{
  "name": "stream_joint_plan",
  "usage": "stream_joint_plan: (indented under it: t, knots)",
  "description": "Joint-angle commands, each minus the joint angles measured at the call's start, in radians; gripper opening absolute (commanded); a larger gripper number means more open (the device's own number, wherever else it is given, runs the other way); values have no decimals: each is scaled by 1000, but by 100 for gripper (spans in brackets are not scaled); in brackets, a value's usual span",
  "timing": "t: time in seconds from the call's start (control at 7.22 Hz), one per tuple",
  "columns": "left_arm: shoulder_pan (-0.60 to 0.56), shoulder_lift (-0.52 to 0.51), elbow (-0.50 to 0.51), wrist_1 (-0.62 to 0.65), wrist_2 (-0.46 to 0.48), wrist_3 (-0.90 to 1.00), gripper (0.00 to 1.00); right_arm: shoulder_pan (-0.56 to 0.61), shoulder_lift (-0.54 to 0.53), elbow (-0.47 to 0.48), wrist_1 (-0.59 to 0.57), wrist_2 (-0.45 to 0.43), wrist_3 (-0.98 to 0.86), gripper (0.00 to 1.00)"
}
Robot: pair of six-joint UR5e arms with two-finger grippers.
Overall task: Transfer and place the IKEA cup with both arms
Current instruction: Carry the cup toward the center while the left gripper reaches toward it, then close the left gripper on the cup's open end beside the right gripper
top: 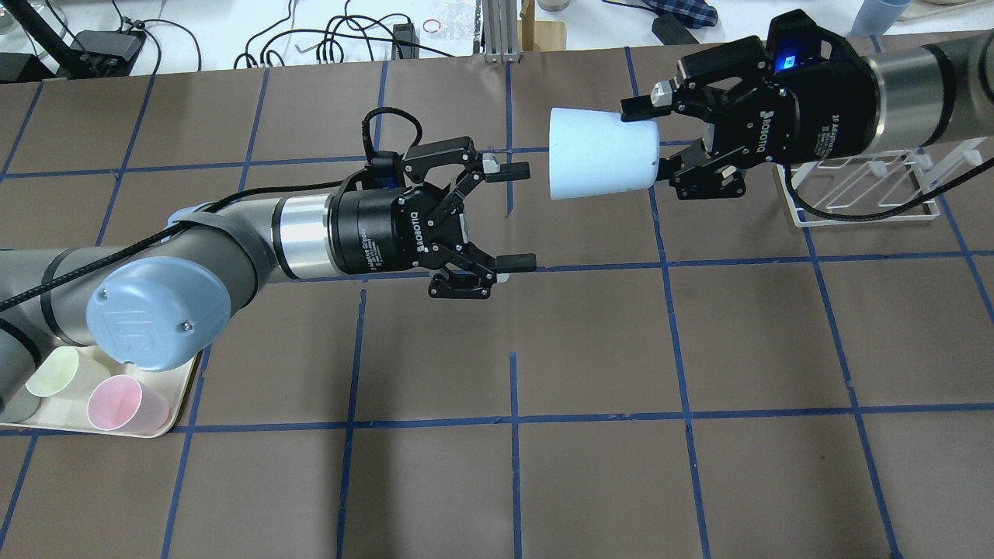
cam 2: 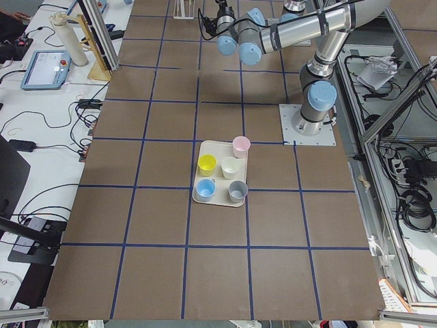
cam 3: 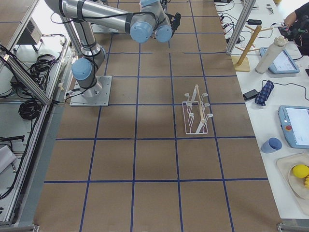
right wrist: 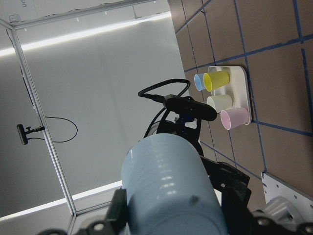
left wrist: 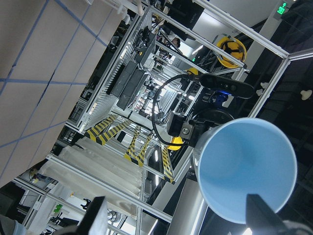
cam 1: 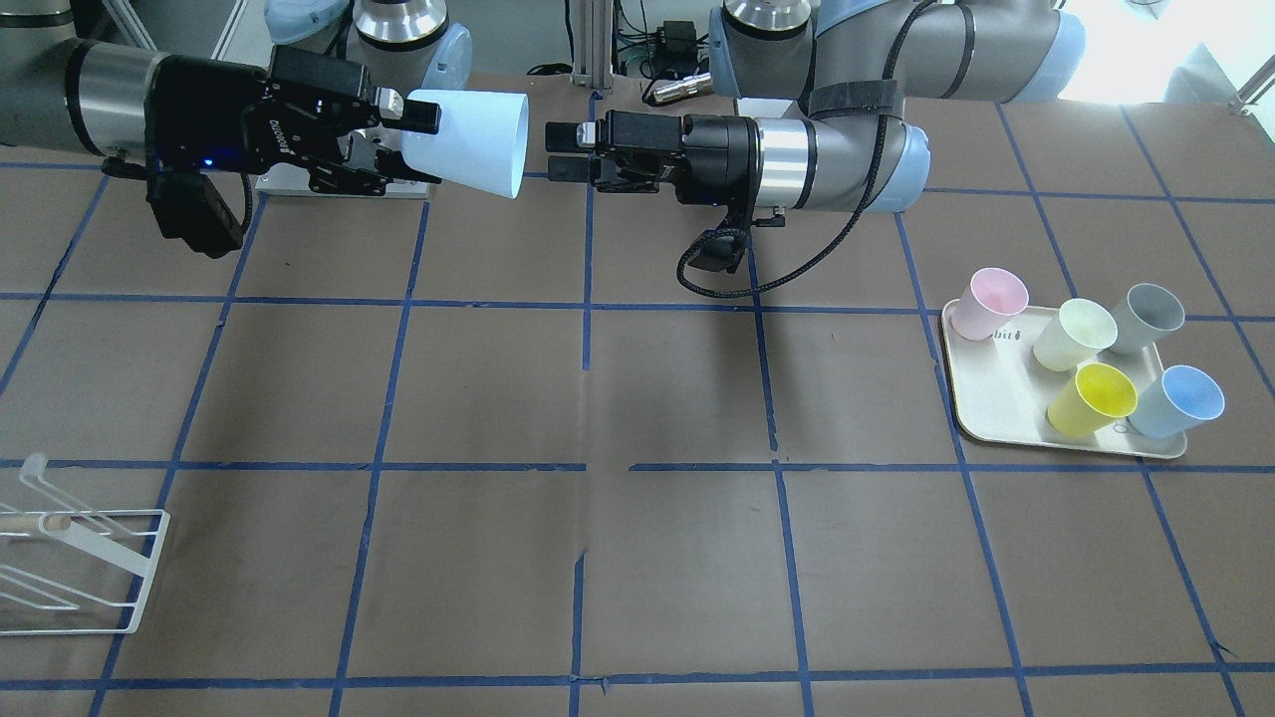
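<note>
The IKEA cup (top: 602, 153), a pale blue tumbler, hangs on its side above the table's far middle. My right gripper (top: 651, 140) is shut on its narrow base end. The cup's wide mouth points at my left gripper (top: 516, 215), which is open and empty a short gap away. In the front-facing view the cup (cam 1: 476, 141) sits in the right gripper (cam 1: 418, 144), and the left gripper (cam 1: 560, 151) faces it. The left wrist view looks into the cup's blue inside (left wrist: 246, 170). The right wrist view shows the cup's outside (right wrist: 168, 188) between my fingers.
A cream tray (cam 1: 981, 423) holds pink, pale green, grey, yellow and sky-blue cups on the robot's left side; its corner shows in the overhead view (top: 180, 388). A white wire rack (top: 862, 190) stands under the right arm and also shows in the front-facing view (cam 1: 85, 558).
</note>
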Motion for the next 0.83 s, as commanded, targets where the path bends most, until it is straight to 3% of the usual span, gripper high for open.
stream_joint_plan:
  t: [0.0, 0.28, 0.69]
  knots:
    - [-7, -10, 2, 35, -7, -1, 100, 9, -3, 22, 1, 2, -1, 48]
    - [-19, -19, -1, 52, -10, 0, 100, 30, 0, 27, 4, 3, 3, 48]
    - [-47, -17, -1, 69, -89, 3, 97, 43, 2, 27, 6, -7, 10, 49]
